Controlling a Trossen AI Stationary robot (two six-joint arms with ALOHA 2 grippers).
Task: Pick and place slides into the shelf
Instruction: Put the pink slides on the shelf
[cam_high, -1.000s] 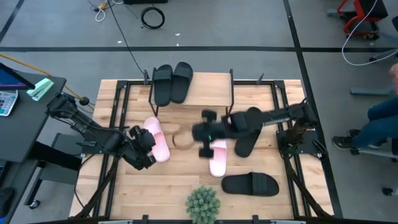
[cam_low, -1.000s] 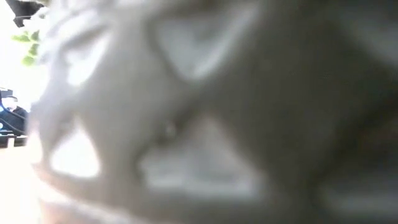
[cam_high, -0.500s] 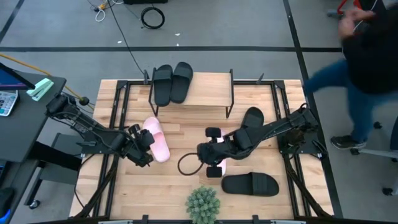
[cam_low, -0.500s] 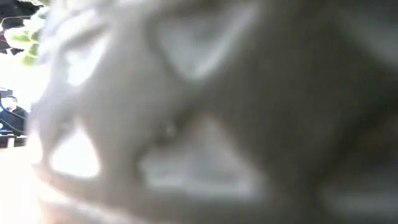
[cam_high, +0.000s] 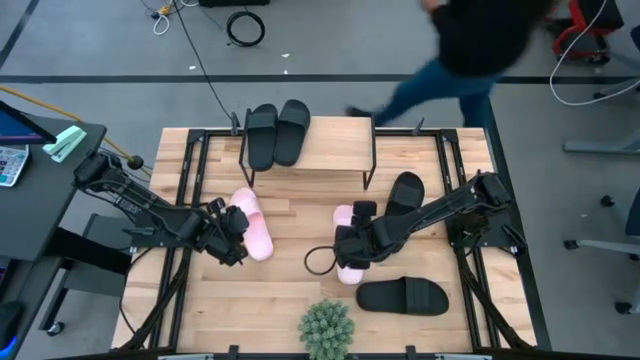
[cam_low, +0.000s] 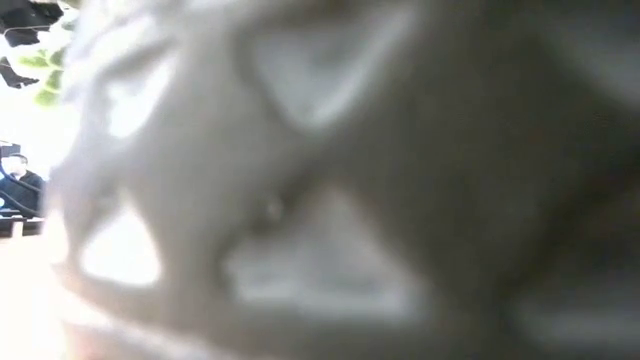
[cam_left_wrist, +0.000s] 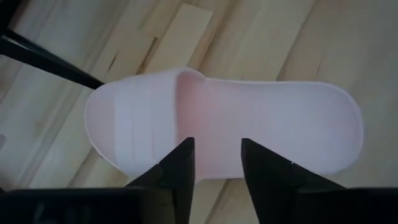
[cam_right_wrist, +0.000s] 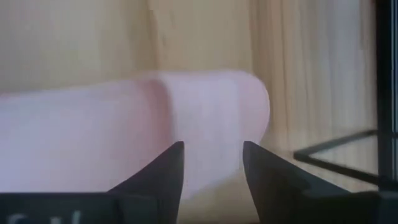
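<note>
My left gripper (cam_left_wrist: 214, 168) hangs over the left pink slide (cam_high: 252, 225) at centre left of the high view, jaws parted, gripping nothing; I judge it lined up to straddle the shoe. My right gripper (cam_right_wrist: 211, 168) likewise stands released over the other pink slide (cam_high: 346, 268) at lower centre. Black slides (cam_high: 404, 190) lie at lower right (cam_high: 402, 296) and beside the right arm. Farther up, two black slides (cam_high: 277, 130) already top the shelf (cam_high: 335, 145) (its wire legs could snag). A person (cam_high: 470, 50) crosses beyond; a plant (cam_high: 326, 328) sits at the bottom edge.
</note>
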